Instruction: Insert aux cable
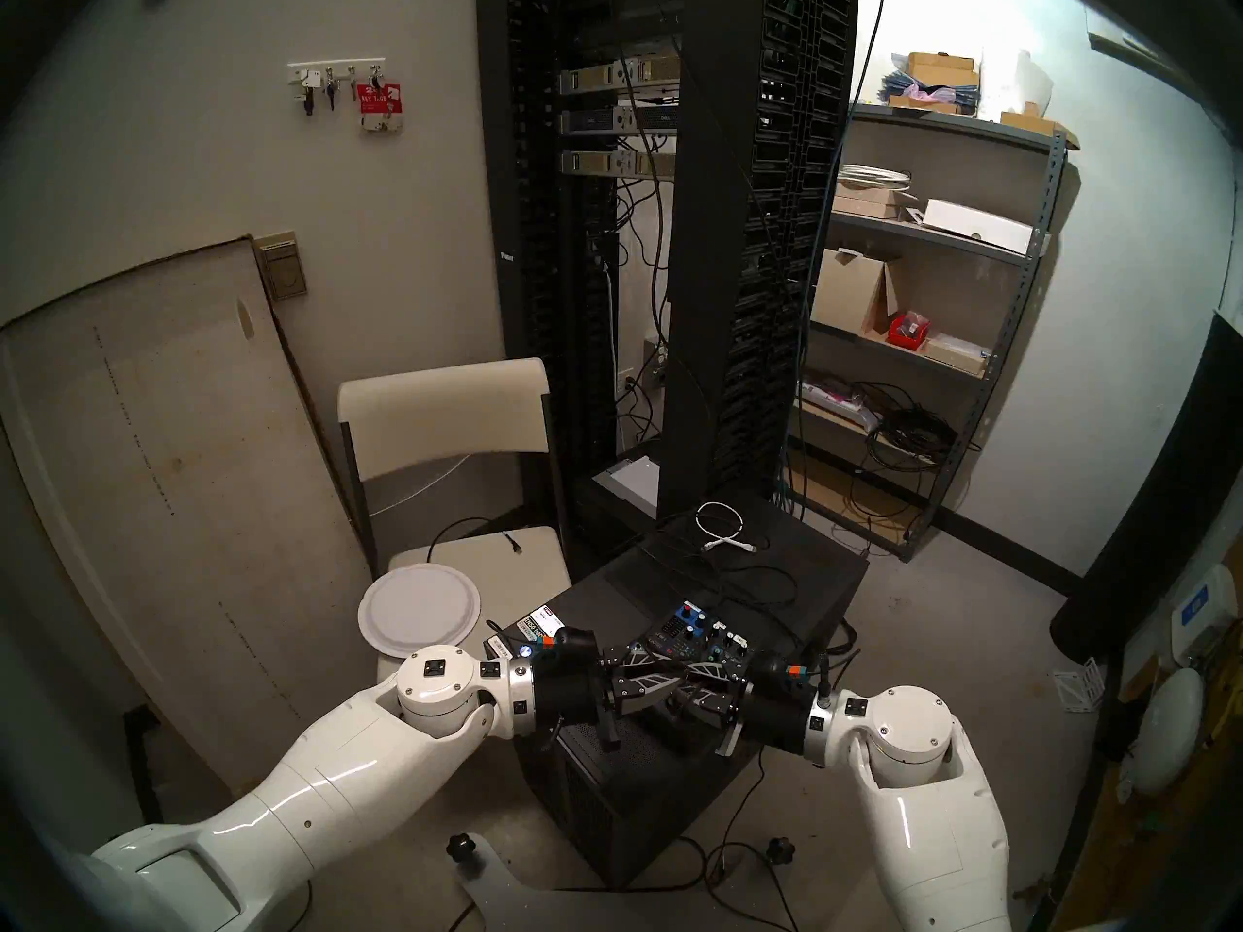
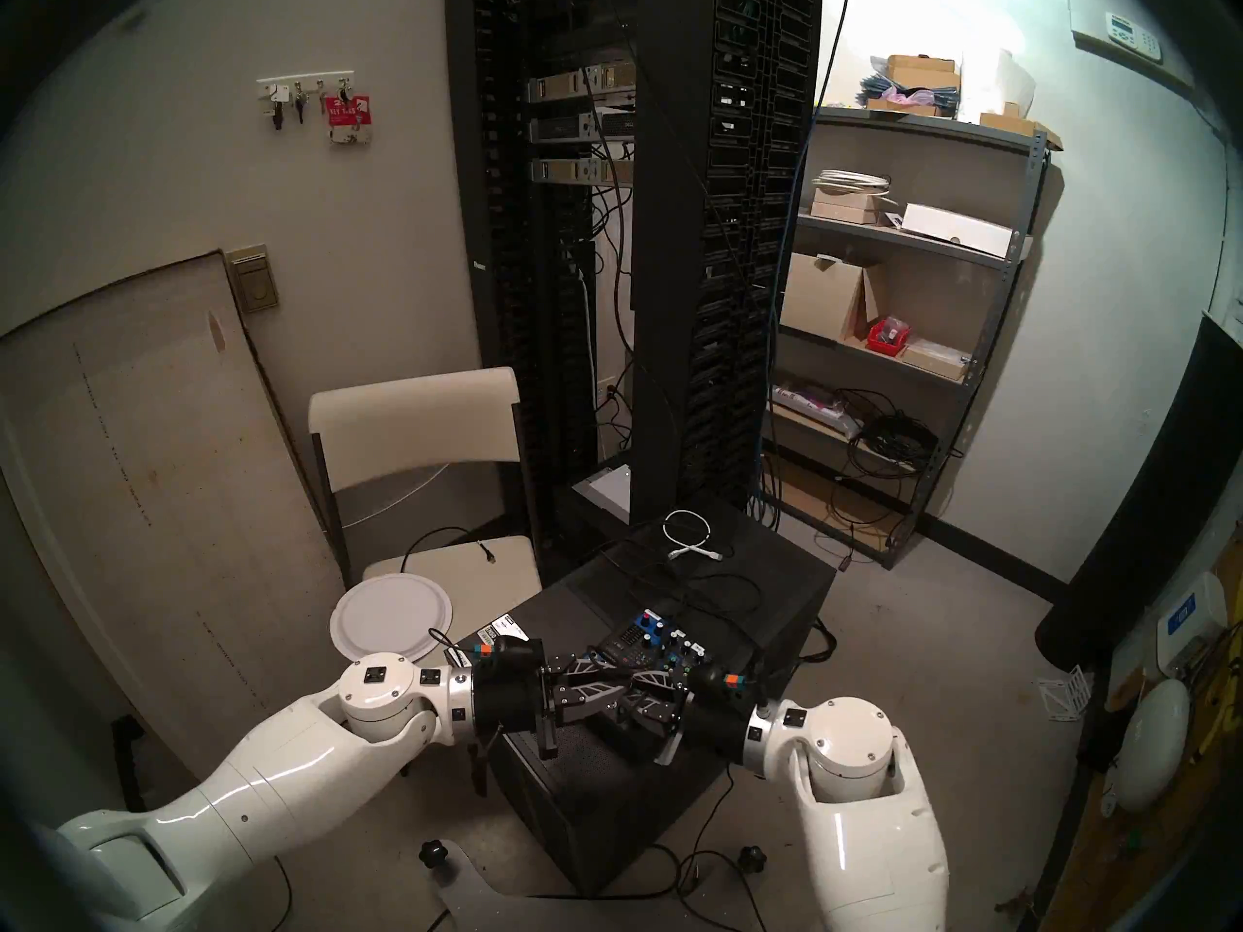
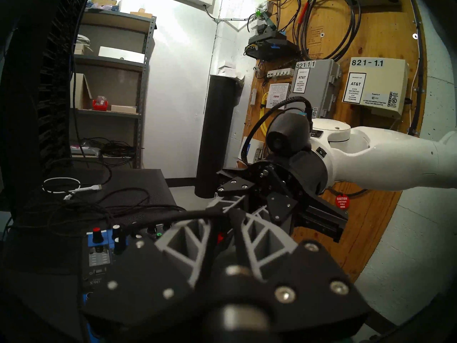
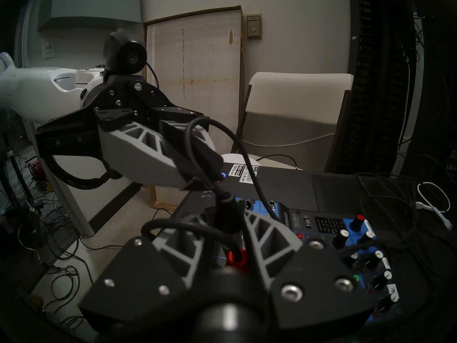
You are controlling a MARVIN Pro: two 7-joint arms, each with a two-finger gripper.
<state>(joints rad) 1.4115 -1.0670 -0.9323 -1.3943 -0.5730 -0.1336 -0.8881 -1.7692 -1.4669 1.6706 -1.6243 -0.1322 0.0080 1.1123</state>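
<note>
The right gripper [image 4: 226, 211] has its two grey fingers drawn nearly together, the tips pinched on a dark, slim plug. This looks like the end of the aux cable [image 4: 223, 196], though the dim wrist view leaves the plug's shape unclear. From the pinch the thin black lead runs up and left to the left gripper [image 4: 200, 174], which points across from the other side, so that the two grippers meet tip to tip. The left fingers stand close about the lead. I cannot tell whether they grip it or only bracket it.

Lower between the right fingers, nearer the palm, a red-collared plug [image 4: 236, 257] shows, with its own black lead arching off to the left. A thicker black lead loops over the left fingers and comes down at the mixer's back edge.

Both grippers hang just above the blue-and-black mixer [image 4: 329, 223], which sits on a black case [image 4: 272, 184]. Thin black leads lie tangled on the case beyond the mixer, and a white cable [image 4: 432, 201] lies coiled near its far end. Beside the case stands a chair [image 4: 296, 100] with a white plate [image 1: 420, 608] on its seat.
</note>
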